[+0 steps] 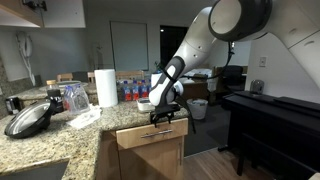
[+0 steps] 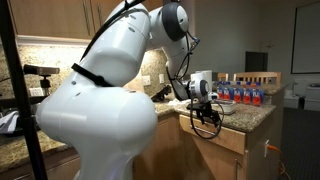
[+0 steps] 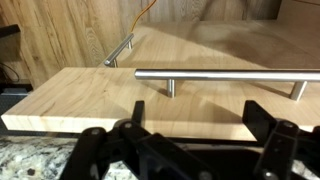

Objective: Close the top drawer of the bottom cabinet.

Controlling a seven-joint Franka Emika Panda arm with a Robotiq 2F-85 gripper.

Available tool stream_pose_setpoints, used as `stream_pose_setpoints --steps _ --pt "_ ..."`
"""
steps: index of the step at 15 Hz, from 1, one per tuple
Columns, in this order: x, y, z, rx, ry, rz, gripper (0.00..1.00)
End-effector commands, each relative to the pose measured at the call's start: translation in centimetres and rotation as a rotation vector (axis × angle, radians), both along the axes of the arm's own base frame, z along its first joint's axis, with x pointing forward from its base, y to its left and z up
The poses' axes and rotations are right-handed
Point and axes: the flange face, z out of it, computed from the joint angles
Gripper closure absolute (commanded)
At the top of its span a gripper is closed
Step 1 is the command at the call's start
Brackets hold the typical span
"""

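The top drawer has a light wood front and a silver bar handle. It sits under the granite counter of the bottom cabinet and also shows in an exterior view. Its front stands slightly out from the cabinet; its inside is hidden. My gripper hangs just above and in front of the drawer's top edge in both exterior views. In the wrist view the gripper is open and empty, its fingers spread over the drawer front, near the handle but not touching it.
A paper towel roll, water bottles, a bag and a dark pan stand on the counter. A black piece of furniture stands across the floor. A second bar handle lies lower on the cabinet.
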Motion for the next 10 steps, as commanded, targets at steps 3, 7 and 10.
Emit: stream_pose_setpoints --steps 3,7,10 --pt "1.35 -0.71 -0.23 0.003 0.003 0.026 0.00" --pt "1.15 -0.66 0.20 0.000 -0.014 0.025 0.00" --pt "0.68 -0.37 0.24 0.001 -0.025 0.026 0.00"
